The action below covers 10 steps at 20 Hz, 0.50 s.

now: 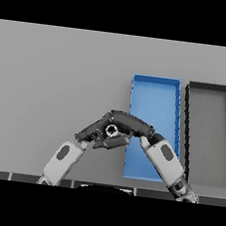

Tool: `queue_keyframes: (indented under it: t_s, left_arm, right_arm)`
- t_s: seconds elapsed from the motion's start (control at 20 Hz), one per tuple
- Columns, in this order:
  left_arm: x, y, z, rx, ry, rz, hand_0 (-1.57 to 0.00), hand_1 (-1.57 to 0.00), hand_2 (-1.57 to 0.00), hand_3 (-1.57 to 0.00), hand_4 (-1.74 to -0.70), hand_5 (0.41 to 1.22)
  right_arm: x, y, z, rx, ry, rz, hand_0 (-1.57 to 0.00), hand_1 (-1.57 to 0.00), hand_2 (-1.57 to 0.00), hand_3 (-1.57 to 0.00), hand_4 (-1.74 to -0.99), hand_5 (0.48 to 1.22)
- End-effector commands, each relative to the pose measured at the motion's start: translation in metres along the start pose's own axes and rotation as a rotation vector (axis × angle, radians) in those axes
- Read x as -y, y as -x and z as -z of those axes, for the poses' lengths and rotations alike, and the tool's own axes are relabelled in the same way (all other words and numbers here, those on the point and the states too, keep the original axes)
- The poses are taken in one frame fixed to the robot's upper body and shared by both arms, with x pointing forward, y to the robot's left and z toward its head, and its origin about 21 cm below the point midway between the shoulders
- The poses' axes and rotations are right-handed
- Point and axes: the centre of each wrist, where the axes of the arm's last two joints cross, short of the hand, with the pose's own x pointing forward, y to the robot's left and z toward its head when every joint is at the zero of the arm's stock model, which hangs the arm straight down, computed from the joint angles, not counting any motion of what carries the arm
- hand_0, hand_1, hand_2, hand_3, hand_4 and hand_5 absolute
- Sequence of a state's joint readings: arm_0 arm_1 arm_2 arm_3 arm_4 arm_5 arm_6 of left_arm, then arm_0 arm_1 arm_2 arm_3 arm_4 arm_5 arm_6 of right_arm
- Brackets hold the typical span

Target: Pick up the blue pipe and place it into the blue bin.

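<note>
The blue pipe itself I cannot make out anywhere; the only hint of something held is a small pale ring (111, 130) showing between the two dark hands, and I cannot tell what it is. The right hand (131, 123) reaches in from the five o'clock side, its forearm lying across the blue bin's near right part, its fingers stretched toward nine o'clock and just past the bin's left wall. The left hand (95, 129) comes up from seven o'clock and meets it there, fingers touching or overlapping the right hand's. Whether either hand is clenched, released or grasping something I cannot tell, since the two are bunched together.

The blue bin (157, 85) sits at about two o'clock from the hands, long and narrow. Just beside it, at three o'clock, stands a black bin (212, 87) of similar shape. Both rest on the grey table (54, 77).
</note>
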<state>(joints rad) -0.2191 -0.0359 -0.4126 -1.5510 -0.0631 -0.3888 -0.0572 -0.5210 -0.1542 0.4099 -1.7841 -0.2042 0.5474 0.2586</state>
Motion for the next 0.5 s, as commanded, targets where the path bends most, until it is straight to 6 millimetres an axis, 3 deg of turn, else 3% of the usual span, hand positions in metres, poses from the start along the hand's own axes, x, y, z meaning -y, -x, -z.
queue_keyframes:
  t_s: [0.0,0.3,0.35,0.4,0.45]
  left_arm:
    - [0.0011,0.0008,-0.0004,-0.007,0.002,0.006,-1.57,-1.57,-1.55,-1.4,-1.73,1.221]
    - [-0.0005,-0.0007,-0.0006,-0.018,-0.026,0.022,-1.57,-1.57,-1.56,-1.43,-1.73,1.221]
    - [-0.0007,-0.0005,0.0003,-0.003,-0.021,0.029,-1.57,-1.57,-1.57,-1.26,-1.73,1.221]
    - [-0.0008,-0.0004,-0.0023,0.003,-0.023,0.04,-1.45,-1.37,-1.34,-1.05,-1.63,1.221]
    - [-0.0012,-0.0004,-0.0039,-0.014,-0.015,0.054,-1.18,-1.09,-1.07,-0.84,-1.51,1.221]
  right_arm:
    - [-0.0025,0.0011,-0.0035,0.004,-0.001,-0.002,-1.47,-1.47,-1.47,-1.43,-1.481,1.077]
    - [-0.0075,0.0033,-0.0044,-0.002,0.027,0.106,-1.54,-1.55,-1.55,-1.53,-1.494,1.183]
    - [-0.0086,0.0013,-0.0039,-0.002,0.032,0.108,-1.55,-1.55,-1.55,-1.54,-1.495,1.191]
    - [-0.0085,-0.0007,-0.0011,-0.007,0.042,0.095,-1.55,-1.55,-1.55,-1.55,-1.496,1.197]
    - [-0.0104,-0.0007,-0.0007,-0.012,0.047,0.092,-1.56,-1.56,-1.56,-1.55,-1.496,1.202]
